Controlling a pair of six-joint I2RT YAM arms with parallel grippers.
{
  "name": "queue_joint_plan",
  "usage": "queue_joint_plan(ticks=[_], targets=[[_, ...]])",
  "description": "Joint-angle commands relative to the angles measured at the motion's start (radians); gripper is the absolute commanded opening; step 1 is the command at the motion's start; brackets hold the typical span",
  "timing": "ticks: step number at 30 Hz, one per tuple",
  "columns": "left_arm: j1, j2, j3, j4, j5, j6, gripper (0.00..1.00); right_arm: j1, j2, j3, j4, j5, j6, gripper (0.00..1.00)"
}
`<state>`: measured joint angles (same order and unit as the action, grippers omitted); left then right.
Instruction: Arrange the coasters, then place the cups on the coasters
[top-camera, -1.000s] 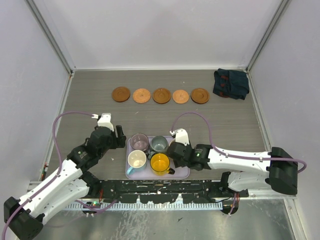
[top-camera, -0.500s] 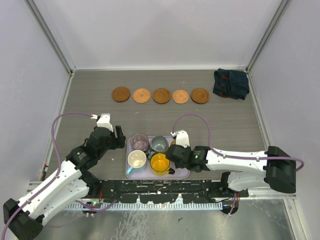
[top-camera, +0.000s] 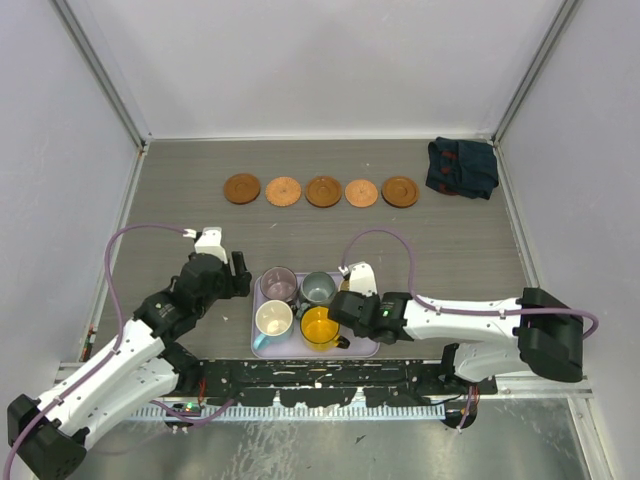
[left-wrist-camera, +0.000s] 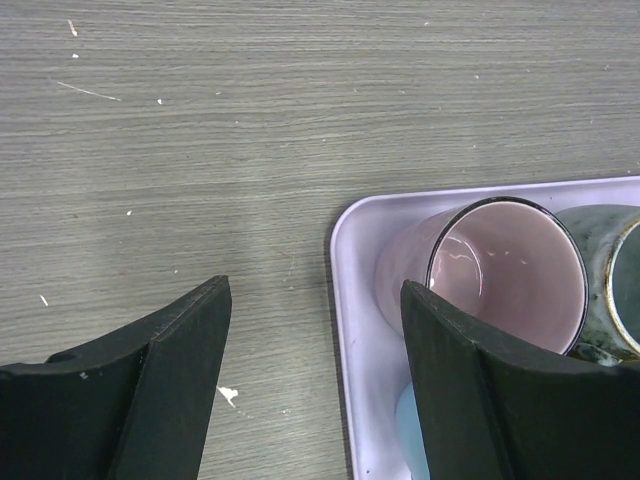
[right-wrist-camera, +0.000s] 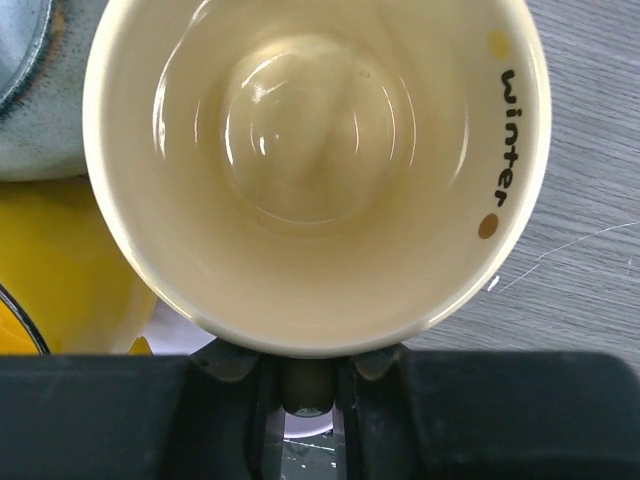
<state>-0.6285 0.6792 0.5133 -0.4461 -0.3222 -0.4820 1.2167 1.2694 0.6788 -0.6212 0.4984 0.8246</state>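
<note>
You had the left gripper (top-camera: 238, 276) spread wide, hanging over the table just beside the lavender tray's (left-wrist-camera: 345, 300) left edge, next to the purple cup (left-wrist-camera: 505, 270). Right gripper (top-camera: 340, 303) sat right up against the beige cup (right-wrist-camera: 315, 170) at the tray's right edge; it was pinching it. Teal cup (top-camera: 318, 288), yellow cup (top-camera: 320, 326) and cream-blue cup (top-camera: 273, 320) stood in the tray. Five coasters (top-camera: 323, 190) lay in a row at the far side, well apart from the tray.

Pale cream cup (right-wrist-camera: 310, 170), black "winter" lettering; yellow cup (top-camera: 320, 326); lavender tray (left-wrist-camera: 342, 300)
</note>
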Motion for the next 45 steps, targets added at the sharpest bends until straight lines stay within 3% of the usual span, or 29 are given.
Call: queue_joint_plan(ticks=[1,3,15,26,30,36,45], targets=[[-0.004,0.004,0.001,0.038,-0.021,0.014,0.70,0.004,0.012,0.027,0.005,0.043,0.020,0.08],[-0.004,0.006,0.003,0.040,-0.024,0.014,0.70,0.004,0.019,0.036,-0.008,0.059,0.017,0.01],[-0.003,-0.023,0.025,0.025,-0.053,0.024,0.70,0.006,-0.072,0.076,-0.031,0.219,-0.044,0.01],[-0.003,0.010,0.047,0.093,-0.077,0.046,0.70,-0.040,-0.085,0.192,-0.035,0.419,-0.211,0.01],[-0.003,0.042,0.058,0.130,-0.091,0.059,0.71,-0.148,-0.104,0.214,0.060,0.422,-0.358,0.01],[-0.002,0.092,0.073,0.180,-0.103,0.067,0.73,-0.446,-0.154,0.192,0.334,0.211,-0.603,0.01],[0.019,0.188,0.106,0.251,-0.120,0.102,0.77,-0.756,0.047,0.267,0.563,-0.018,-0.756,0.01]])
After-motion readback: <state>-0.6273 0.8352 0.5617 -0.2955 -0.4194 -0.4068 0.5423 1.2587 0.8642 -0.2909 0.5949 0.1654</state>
